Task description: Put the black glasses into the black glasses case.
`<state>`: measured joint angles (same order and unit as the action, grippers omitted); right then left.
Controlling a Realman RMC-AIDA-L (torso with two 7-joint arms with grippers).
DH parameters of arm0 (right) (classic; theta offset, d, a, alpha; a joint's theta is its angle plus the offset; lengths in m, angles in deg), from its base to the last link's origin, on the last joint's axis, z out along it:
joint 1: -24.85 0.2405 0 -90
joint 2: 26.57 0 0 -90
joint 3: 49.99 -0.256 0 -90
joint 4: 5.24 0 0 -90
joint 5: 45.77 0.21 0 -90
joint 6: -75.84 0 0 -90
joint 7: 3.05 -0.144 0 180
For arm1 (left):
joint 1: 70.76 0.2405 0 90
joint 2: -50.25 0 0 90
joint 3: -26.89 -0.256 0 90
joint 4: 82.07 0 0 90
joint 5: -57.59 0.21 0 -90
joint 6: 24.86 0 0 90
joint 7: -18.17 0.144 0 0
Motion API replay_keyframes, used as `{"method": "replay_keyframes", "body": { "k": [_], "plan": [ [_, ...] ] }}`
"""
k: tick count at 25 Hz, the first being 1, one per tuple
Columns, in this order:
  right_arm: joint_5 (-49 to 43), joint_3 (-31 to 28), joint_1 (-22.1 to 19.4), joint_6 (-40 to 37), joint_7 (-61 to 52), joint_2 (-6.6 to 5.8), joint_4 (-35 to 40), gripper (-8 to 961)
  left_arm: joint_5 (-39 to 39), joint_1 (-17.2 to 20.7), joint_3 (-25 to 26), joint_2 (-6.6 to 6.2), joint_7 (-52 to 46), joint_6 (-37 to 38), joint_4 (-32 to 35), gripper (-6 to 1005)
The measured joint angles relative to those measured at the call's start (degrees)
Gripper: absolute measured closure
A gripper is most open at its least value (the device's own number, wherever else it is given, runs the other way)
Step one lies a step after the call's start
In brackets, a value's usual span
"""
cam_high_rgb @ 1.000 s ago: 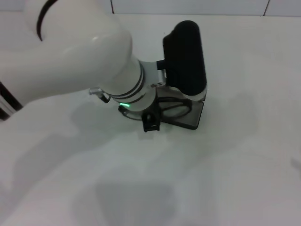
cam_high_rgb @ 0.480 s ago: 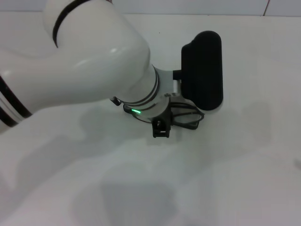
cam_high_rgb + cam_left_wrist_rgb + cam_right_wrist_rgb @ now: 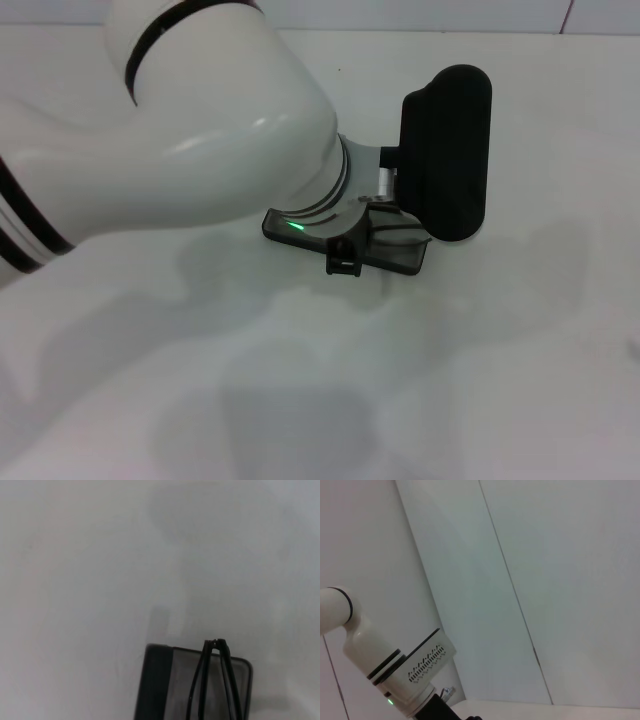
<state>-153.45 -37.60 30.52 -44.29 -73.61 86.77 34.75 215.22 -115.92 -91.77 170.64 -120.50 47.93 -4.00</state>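
The left arm [image 3: 180, 130] has swung further right across the white table [image 3: 500, 380] since a second ago, covering less of the open black glasses case [image 3: 445, 150]. The black glasses [image 3: 215, 680] are held by the left gripper above the case's grey tray; no lettering is readable. The left gripper's fingers are closed on the glasses, and the right gripper is unseen.

My left arm [image 3: 190, 150] is a fat, glossy white cylinder with thin black rings at its joints; near the wrist a narrower white collar carries two dark bands and a small green light [image 3: 295, 226]; below it sits a small black block; in the right wrist view that arm's white links show a vented plate.
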Motion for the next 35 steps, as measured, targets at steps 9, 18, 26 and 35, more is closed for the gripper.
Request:
{"method": "replay_keyframes", "body": {
  "k": [9, 18, 26, 35],
  "plan": [
    [-0.04, 0.0, -0.23, 0.04, 0.71, 0.03, -1.54, 514, 0.15, 0.17, 0.01, -0.06, 4.65, -2.44, -2.01, 882],
    [-0.08, 0.0, -0.23, 0.17, 1.13, 0.03, -2.05, 514, -0.18, 0.68, -0.6, 0.1, 6.93, -4.04, -3.6, 879],
    [-0.52, 0.0, -0.28, 0.55, 1.31, -0.01, -2.57, 515, 0.16, 0.47, -1.14, 0.12, 6.53, -5.07, -4.94, 877],
    [-0.6, 0.0, -0.32, 0.69, 1.89, -0.06, -2.93, 515, 3.03, 0.77, -2.85, 0.16, 6.34, -6.77, -4.95, 733]
  ]
}}
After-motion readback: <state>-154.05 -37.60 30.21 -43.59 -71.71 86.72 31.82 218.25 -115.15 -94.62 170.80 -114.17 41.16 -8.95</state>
